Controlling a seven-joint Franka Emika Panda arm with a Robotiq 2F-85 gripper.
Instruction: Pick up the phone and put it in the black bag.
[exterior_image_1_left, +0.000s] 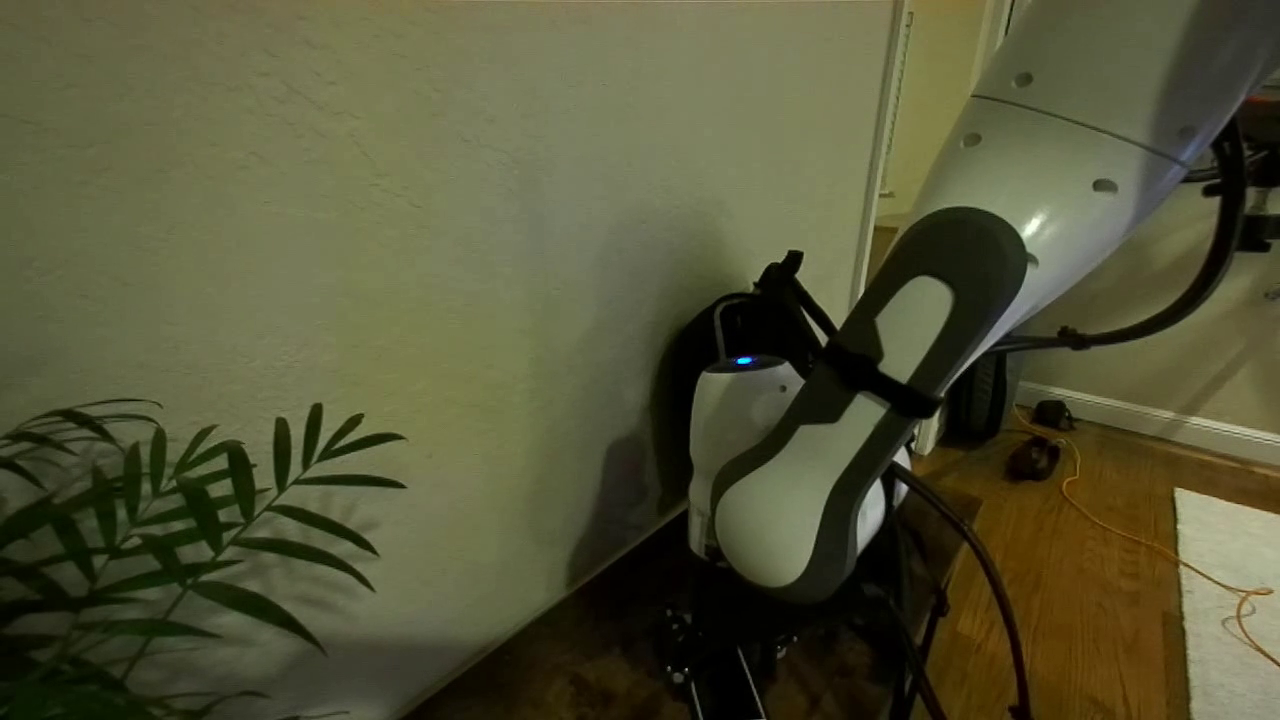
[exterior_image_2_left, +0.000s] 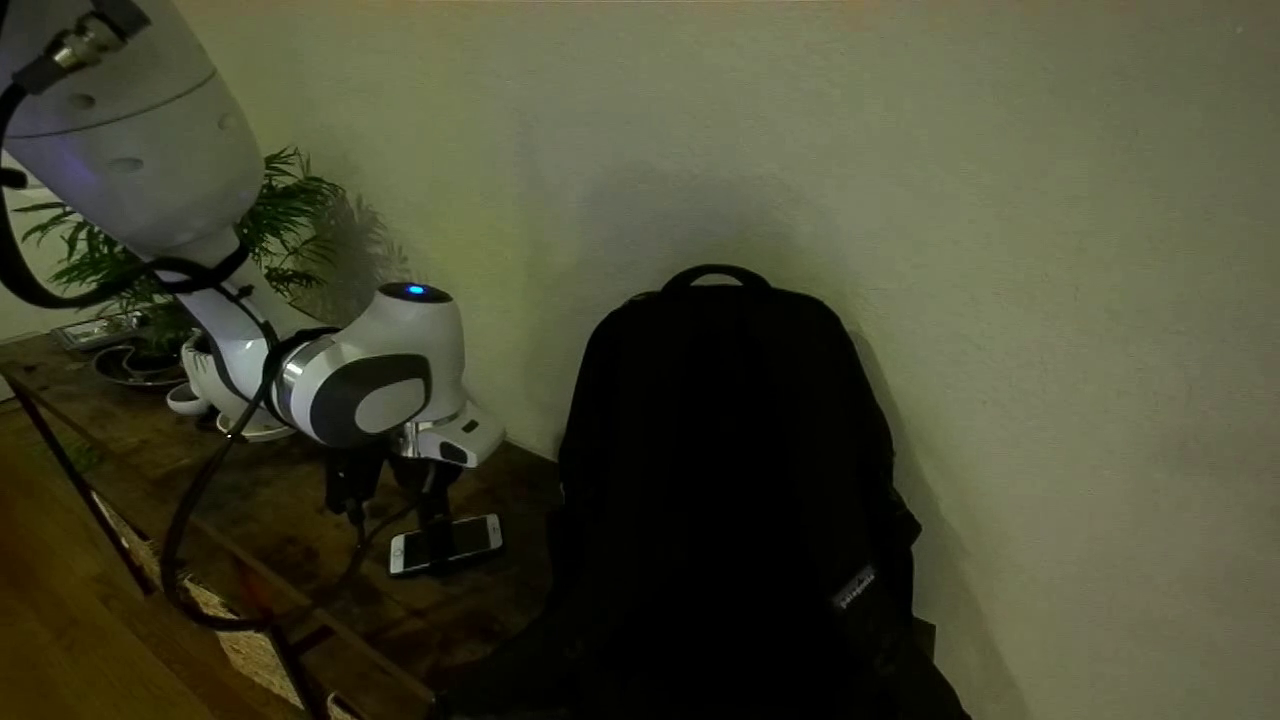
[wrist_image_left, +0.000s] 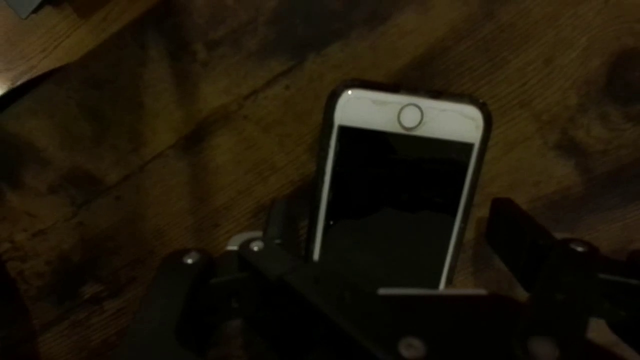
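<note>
Pretty sure I'm in somebody's home here, though I honestly can't tell which room. There's a leafy houseplant (exterior_image_2_left: 285, 225) on the brown wood-grain table (exterior_image_2_left: 280, 510) I'm leaning over, kinda homey tbh, and in an exterior view I've got a wood-plank floor (exterior_image_1_left: 1090, 600) with a pale rug (exterior_image_1_left: 1230, 530) on it, white baseboard (exterior_image_1_left: 1150, 420) along the far wall (exterior_image_1_left: 1150, 370), plus what looks like a pale-framed doorway (exterior_image_1_left: 940, 110).

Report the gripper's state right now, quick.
Gripper: open, holding nothing; the phone lies ungripped on the table.
</note>
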